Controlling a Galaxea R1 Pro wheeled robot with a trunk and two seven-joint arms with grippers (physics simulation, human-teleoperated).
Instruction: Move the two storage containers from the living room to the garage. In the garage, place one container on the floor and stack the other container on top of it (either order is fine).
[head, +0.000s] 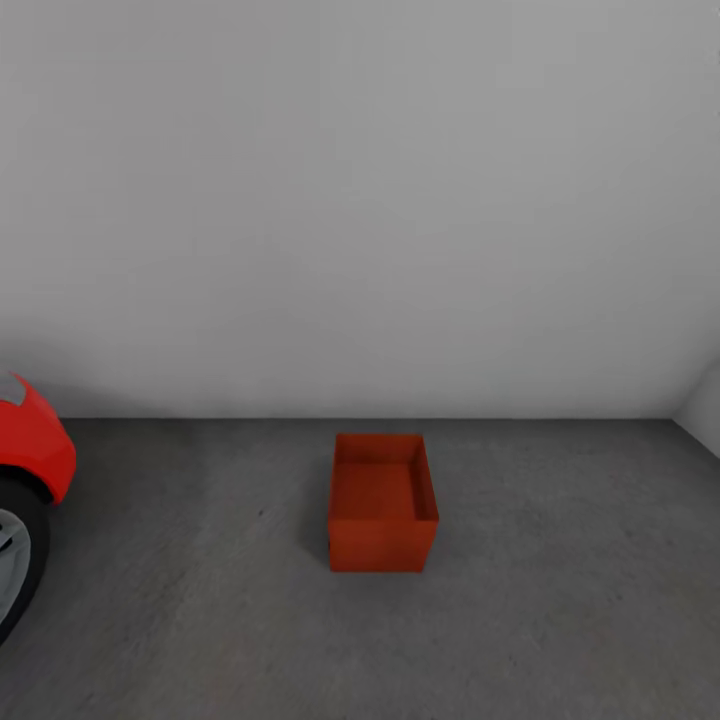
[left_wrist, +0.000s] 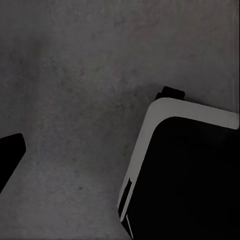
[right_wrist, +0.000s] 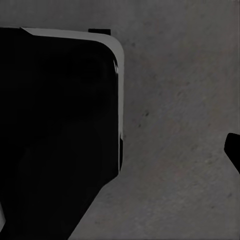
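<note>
Orange-red bin: one storage container stands upright and open-topped on the dark concrete floor of the garage, near the pale grey wall and well apart from the red car at your left.
Stacking: from above you see a single set of walls; whether a second bin is nested inside, you cannot tell.
Step in hand: judged as either the return for the other container or a final check of the stack.
Next move: if one bin is missing, you must drive back to fetch it.
Head view: gives you bin, wall and car.
Wrist views: give you rough concrete and the robot's dark, pale-edged base.
Left gripper, right gripper: a dark tip at each frame's edge; opening cannot be told, no bin seen in either.
</note>
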